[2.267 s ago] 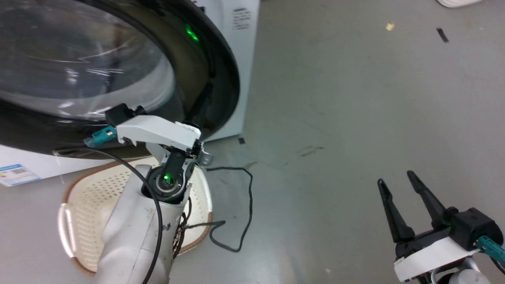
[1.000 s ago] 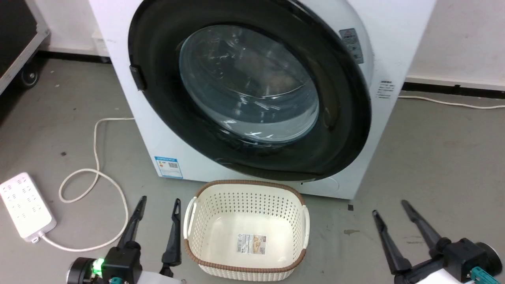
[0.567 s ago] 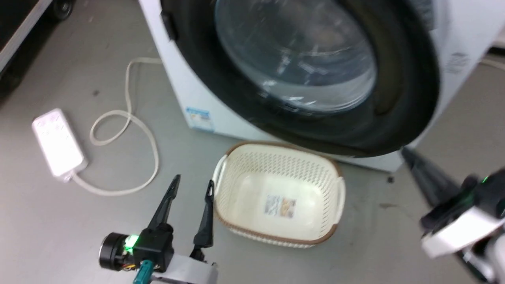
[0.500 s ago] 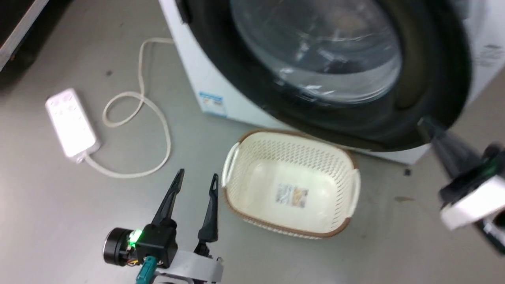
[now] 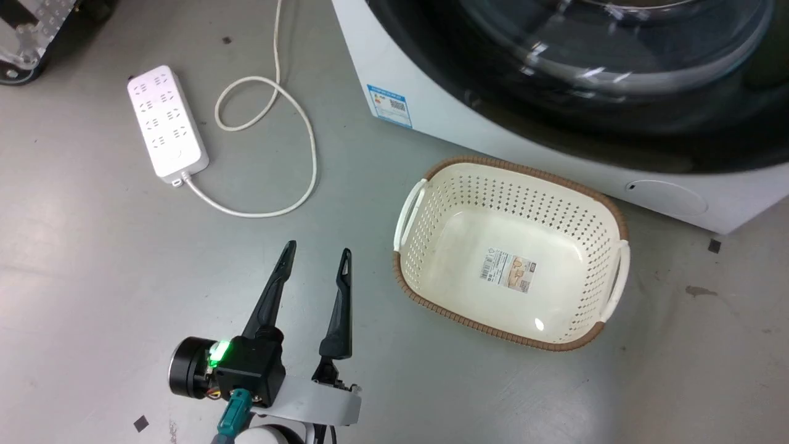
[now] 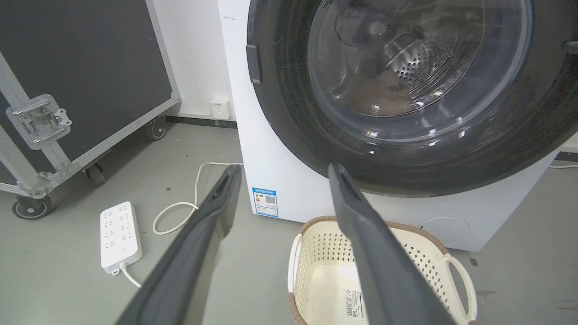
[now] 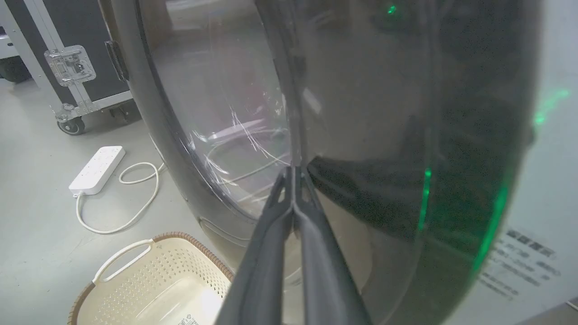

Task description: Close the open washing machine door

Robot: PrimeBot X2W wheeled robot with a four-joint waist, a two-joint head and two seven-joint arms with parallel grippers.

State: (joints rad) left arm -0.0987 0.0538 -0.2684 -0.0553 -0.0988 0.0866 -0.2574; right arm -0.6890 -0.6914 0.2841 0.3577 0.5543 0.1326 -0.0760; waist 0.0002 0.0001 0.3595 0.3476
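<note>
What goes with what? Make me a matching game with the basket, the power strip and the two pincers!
Things:
1. laundry basket
2. power strip
3. left pincer
4. right pincer

States:
A. shut, tips at the washing machine door
B. open, over the floor
C. white, with a looped cable
D. cream, empty

Pairs: 1-D, 2-C, 3-B, 4-A

The head camera looks steeply down at the floor (image 5: 92, 277), while both wrist cameras face the washer (image 6: 271, 158), the right one nearest, and all three share the basket (image 5: 493, 188).
</note>
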